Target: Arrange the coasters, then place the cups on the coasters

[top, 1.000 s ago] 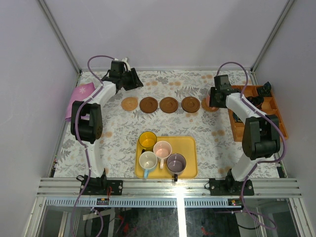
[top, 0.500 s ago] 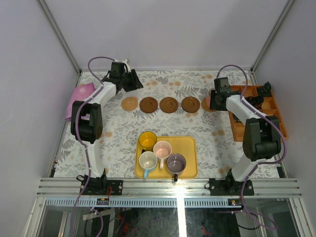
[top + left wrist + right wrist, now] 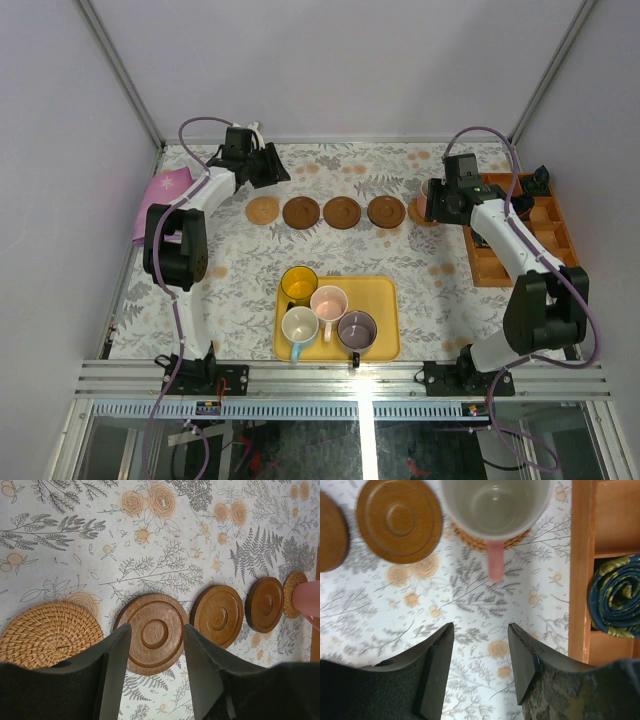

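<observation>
Currently left pincer (image 3: 156, 647), right pincer (image 3: 481, 642) apart, empty; glossy salmon cup (image 3: 495, 502) atop woven coaster (image 3: 470, 540); ringed wooden discs (image 3: 399, 520) alongside.

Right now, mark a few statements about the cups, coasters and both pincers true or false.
1. The amber cup, pale pink cup, white cup and purple cup stand on the yellow tray. True.
2. The right pincer grips the salmon cup. False: it is open and empty; the cup stands on a woven coaster.
3. The left pincer is open, holding nothing. True.
4. Every coaster carries a cup. False: the other four coasters are bare.
</observation>
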Available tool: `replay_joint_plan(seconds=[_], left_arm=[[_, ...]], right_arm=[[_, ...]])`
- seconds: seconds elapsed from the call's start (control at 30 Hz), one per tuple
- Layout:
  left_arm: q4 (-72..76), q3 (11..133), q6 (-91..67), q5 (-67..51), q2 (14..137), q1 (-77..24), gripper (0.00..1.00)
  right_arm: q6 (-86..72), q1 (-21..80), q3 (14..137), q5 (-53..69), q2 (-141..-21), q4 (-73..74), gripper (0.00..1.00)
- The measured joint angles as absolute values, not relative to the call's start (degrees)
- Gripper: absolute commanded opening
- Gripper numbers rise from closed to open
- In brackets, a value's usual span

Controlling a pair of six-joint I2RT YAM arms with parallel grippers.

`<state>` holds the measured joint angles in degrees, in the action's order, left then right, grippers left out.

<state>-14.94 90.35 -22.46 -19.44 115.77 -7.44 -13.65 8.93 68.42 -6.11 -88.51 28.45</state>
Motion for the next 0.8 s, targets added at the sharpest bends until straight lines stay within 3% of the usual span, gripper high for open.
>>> replay_joint_plan(seconds=[0.47, 0.8], left_arm=[[-15.1, 84.0, -22.0, -21.3, 112.1, -7.5, 0.49], [-14.9, 78.9, -21.3, -22.1, 106.6, -7.8, 0.53]], right_arm=[[-16.1, 29.7, 64.6, 3.2, -75.1, 38.5, 0.52], [-22.0, 42.1, 58.3, 5.1, -73.1, 40.9, 0.55]])
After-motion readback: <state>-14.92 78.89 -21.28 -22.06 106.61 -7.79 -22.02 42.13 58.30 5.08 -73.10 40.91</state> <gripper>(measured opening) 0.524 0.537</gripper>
